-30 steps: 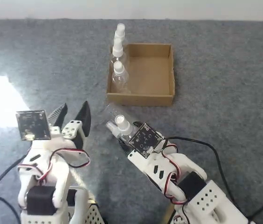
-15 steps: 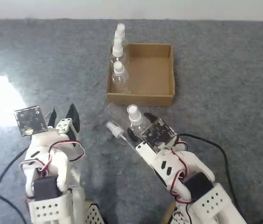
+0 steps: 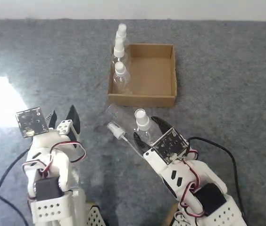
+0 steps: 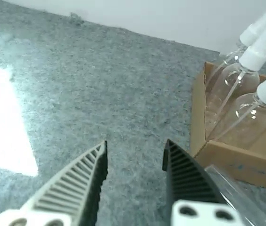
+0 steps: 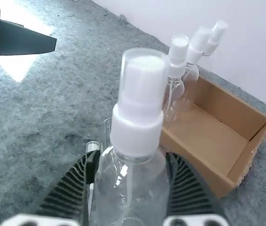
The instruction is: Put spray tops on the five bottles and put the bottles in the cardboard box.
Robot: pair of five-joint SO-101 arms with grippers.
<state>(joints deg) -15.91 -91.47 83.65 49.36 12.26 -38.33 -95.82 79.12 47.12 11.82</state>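
Right gripper (image 3: 148,132), toward the near edge of the grey felt desk (image 3: 227,84): black fingers clamped on the body of a clear plastic bottle with a white spray top (image 3: 142,121). The bottle was upright, just in front of the near wall of the open brown cardboard box (image 3: 142,100). Could not tell whether its base rested on the desk or hung just above it.

The cardboard box sat toward the middle of the desk's far edge. Three clear capped bottles (image 3: 120,77) stood in a row inside, against its left wall. Bare cardboard floor showed to their right.

Between the two grippers, an uncapped clear bottle (image 3: 115,112) lay on its side on the desk. A loose white spray top (image 3: 114,128) lay just beside it, its thin dip tube running toward the right gripper.

Left gripper (image 3: 63,117): fingers spread apart, nothing between them, well apart from the box.

Step judged: the fourth bottle was capped and due for the box. The next move called for a lift high enough to clear the near wall, then a straight descent onto the bare floor beside the row without knocking the three standing there. The lying bottle would then need righting, and the loose top's tube threading into its neck, likely work for both arms
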